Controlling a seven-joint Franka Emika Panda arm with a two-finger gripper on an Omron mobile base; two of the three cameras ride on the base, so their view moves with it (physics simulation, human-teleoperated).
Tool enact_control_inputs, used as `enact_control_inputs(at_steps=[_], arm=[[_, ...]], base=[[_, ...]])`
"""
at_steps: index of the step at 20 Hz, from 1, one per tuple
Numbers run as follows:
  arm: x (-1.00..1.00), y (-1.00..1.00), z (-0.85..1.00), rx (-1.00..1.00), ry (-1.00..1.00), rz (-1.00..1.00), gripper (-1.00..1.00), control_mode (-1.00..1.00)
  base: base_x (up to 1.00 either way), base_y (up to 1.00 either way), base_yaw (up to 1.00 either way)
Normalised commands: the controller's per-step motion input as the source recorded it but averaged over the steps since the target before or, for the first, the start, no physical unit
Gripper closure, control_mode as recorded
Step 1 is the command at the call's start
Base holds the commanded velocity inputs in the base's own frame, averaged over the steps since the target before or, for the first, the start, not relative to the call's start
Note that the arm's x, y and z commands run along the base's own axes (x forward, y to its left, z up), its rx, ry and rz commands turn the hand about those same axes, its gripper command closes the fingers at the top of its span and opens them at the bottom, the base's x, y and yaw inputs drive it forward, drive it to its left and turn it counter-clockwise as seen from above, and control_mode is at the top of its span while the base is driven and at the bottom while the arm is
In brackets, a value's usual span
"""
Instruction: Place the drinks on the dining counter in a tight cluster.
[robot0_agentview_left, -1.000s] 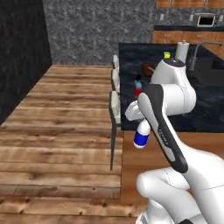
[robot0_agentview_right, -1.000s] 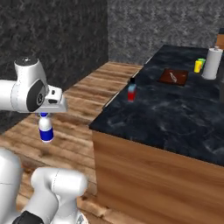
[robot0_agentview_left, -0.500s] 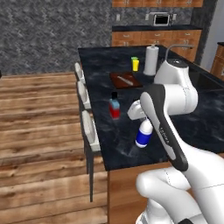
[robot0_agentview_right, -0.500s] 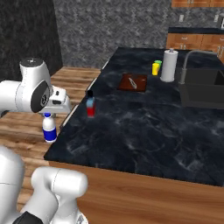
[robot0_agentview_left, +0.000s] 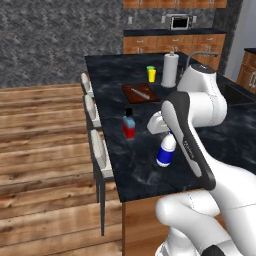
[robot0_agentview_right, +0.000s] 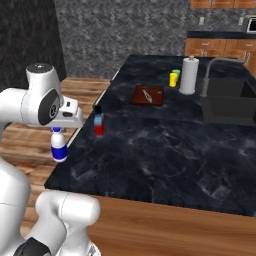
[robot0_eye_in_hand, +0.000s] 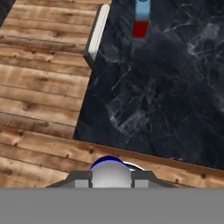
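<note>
At the near edge of the black marble-look dining counter, the gripper is grasping the small white-and-blue bottle by its top. The base is rolling closer, so placing comes soon; the squat blue-and-red bottle is standing at eleven o'clock from it.

White-and-blue bottle mostly hidden between fingers, blue-and-red bottle top cut off by frame edge

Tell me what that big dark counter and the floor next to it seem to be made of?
The dining counter looks like polished black marble: white veins run through its dark top, with a wood base below. The floor looks like rough wooden planks, brown with visible grain and seams. It's all rendered, so that's only how they look.
</note>
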Motion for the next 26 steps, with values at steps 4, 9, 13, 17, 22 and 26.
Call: enact_control_inputs(at_steps=[4, 9, 13, 17, 22, 26], arm=[[0.00, 0.00, 0.00, 0.00, 0.00, 0.00, 1.00, 1.00], [0.35, 0.16, 0.07, -0.03, 0.07, -0.03, 1.00, -1.00], [0.62, 0.14, 0.13, -0.08, 0.23, -0.02, 1.00, -1.00], [0.56, 0.00, 0.00, -0.02, 0.04, 0.00, 1.00, -1.00], [0.88, 0.00, -0.07, -0.01, 0.00, 0.00, 1.00, -1.00], [0.88, 0.00, -0.10, -0.01, 0.00, -0.02, 1.00, -1.00]], base=[[0.00, 0.00, 0.00], [0.00, 0.00, 0.00], [0.00, 0.00, 0.00], [0.00, 0.00, 0.00], [0.00, 0.00, 0.00], [0.00, 0.00, 0.00]])
